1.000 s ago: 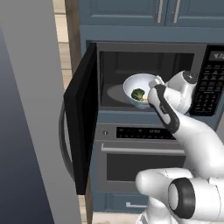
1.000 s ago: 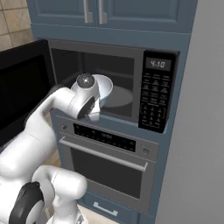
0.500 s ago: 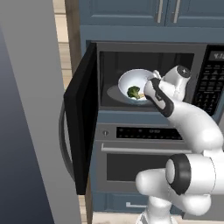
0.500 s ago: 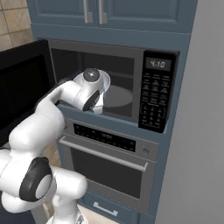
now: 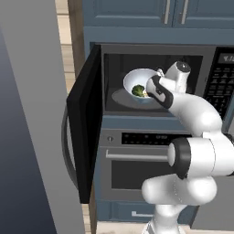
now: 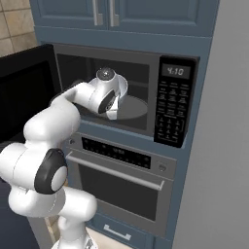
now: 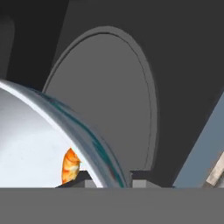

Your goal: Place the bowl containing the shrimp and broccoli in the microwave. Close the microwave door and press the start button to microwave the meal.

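Observation:
The pale bluish-white bowl (image 5: 138, 81) hangs tilted inside the open black microwave (image 5: 153, 64), just above its grey turntable (image 5: 122, 98). A green broccoli floret (image 5: 137, 90) lies in it, and the orange shrimp (image 7: 70, 165) rests against the inner wall near my fingers. My gripper (image 5: 150, 92) is shut on the bowl's right rim (image 7: 94, 144), with one fingertip (image 7: 78, 179) inside and the other outside. In the right base view my hand (image 6: 108, 100) hides most of the bowl (image 6: 124, 88). The microwave door (image 5: 84, 123) stands wide open to the left.
The keypad panel (image 6: 172, 111) sits right of the cavity under a lit display (image 6: 176, 71). A wall oven (image 6: 121, 187) with a long bar handle lies directly below. Blue cabinets (image 5: 151, 11) hang above. A tall grey panel (image 5: 27, 119) stands close on the left.
My hand has risen and pushed deeper into the microwave cavity, carrying the bowl up and inward over the turntable. The door has not moved.

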{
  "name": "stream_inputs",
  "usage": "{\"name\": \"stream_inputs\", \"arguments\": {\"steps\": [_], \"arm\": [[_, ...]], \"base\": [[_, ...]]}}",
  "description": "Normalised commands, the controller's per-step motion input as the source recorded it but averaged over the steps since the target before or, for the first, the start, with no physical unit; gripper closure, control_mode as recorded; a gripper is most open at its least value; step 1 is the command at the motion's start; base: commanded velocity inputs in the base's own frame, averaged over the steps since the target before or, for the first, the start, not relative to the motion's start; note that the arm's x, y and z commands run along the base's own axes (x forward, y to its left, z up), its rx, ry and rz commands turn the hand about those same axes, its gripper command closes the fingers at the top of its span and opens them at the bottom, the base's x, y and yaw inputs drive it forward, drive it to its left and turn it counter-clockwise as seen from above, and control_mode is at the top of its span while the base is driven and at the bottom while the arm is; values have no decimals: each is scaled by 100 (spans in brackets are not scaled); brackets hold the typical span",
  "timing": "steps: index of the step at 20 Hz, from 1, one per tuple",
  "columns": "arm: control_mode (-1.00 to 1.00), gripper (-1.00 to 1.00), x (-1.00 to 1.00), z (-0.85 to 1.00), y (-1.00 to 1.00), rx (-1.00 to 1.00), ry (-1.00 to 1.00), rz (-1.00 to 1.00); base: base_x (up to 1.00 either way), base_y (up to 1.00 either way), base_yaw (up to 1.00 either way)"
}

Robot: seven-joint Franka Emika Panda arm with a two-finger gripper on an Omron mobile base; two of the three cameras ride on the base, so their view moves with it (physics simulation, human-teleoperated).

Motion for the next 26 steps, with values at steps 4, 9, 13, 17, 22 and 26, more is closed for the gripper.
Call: {"name": "stream_inputs", "arguments": {"steps": [4, 9, 13, 17, 22, 26], "arm": [[-100, -100, 31, -28, 0, 0, 0, -14], [-100, -100, -3, -21, 0, 0, -1, -12], [-100, -100, -91, 0, 0, 0, -18, 0], [-100, -100, -99, 0, 0, 0, -21, 0], [-100, -100, -89, 48, 0, -1, -16, 6], [-100, -100, -95, 76, 2, -22, -1, 16]], "base": [[0, 0, 0], [0, 0, 0], [0, 0, 0], [0, 0, 0], [0, 0, 0], [0, 0, 0]]}}
